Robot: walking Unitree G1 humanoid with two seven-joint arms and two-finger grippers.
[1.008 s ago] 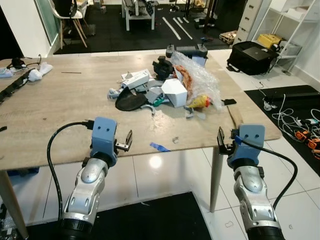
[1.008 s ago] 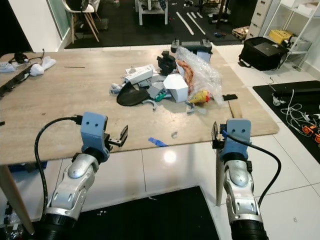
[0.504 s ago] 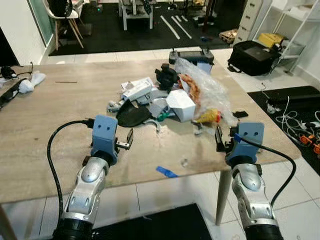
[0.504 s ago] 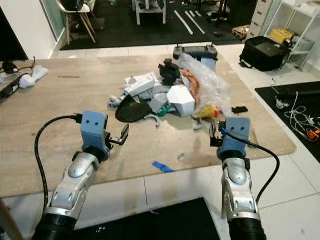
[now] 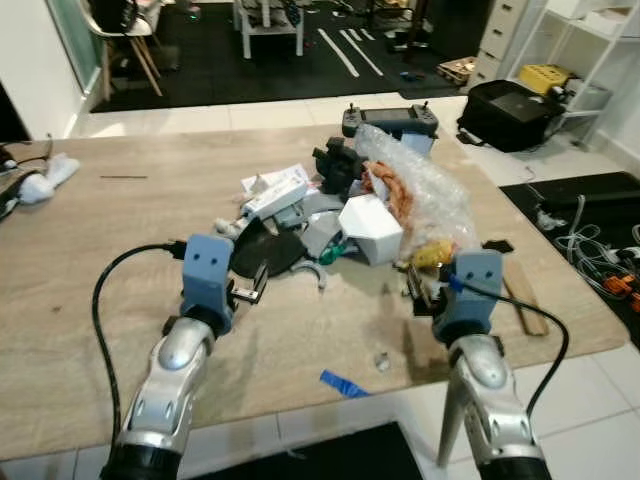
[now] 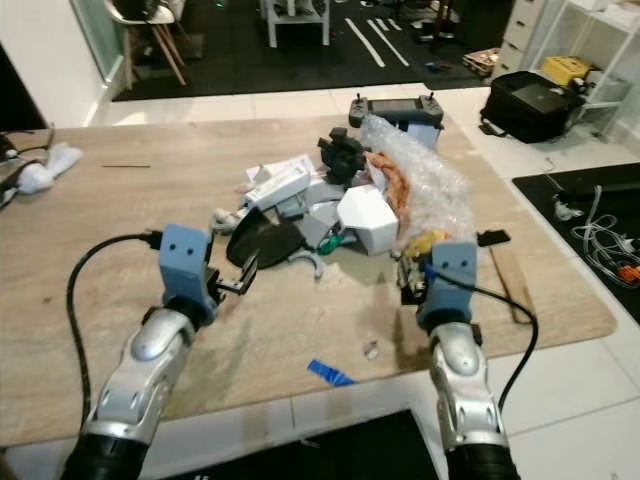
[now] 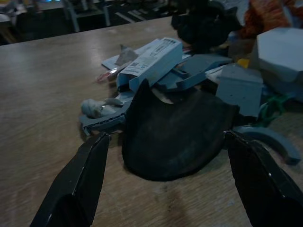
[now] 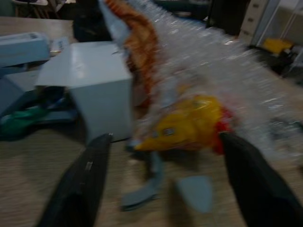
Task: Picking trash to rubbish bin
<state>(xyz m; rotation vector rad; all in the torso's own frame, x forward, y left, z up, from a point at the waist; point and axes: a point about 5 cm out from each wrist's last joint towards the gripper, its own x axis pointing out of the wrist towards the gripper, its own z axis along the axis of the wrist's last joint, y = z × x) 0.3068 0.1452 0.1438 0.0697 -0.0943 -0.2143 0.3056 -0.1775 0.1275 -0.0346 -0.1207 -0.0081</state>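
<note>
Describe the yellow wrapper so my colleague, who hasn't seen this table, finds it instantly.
On the wooden table sits a trash pile; at its right edge lies crinkled clear plastic. The yellow wrapper pokes from its near end, just ahead of the right gripper, the pile's brightest yellow piece.

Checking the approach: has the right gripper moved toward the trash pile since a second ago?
Yes. The right gripper has moved forward: it was off the table's near edge beside the leg, and is now over the tabletop, close to the yellow wrapper.

A trash pile [image 5: 345,205] lies on the table [image 5: 90,250]. A controller [image 5: 390,118] sits behind it. A tape scrap [image 5: 343,384] lies before it, near the front edge.
</note>
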